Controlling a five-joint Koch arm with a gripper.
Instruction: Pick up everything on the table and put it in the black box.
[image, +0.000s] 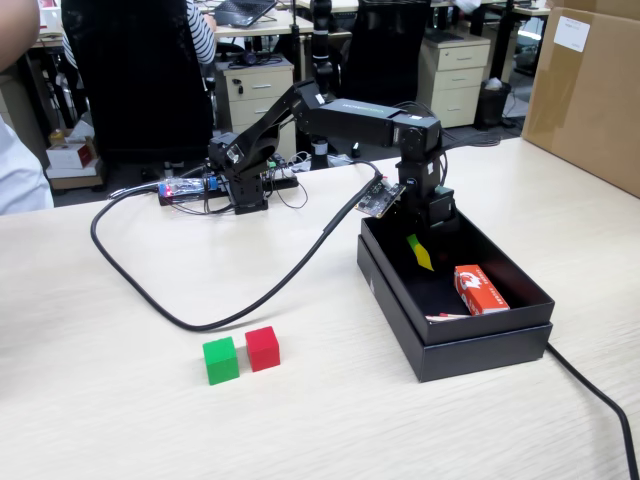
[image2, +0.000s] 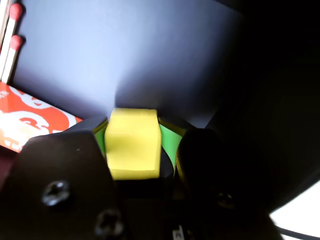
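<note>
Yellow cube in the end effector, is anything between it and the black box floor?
Nothing visible. The yellow cube hangs in the end effector over bare floor of the black box; the red-and-white packet lies off to one side.

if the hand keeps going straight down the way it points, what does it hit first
Probably the bare floor of the black box. The hand points down into it, clamping the yellow cube, so the cube would likely touch first; depth is unclear.

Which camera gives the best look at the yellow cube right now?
The wrist view: the yellow cube fills the centre, close up, clamped between the jaws over the black box floor. The fixed view shows only a small yellow sliver inside the box.
</note>
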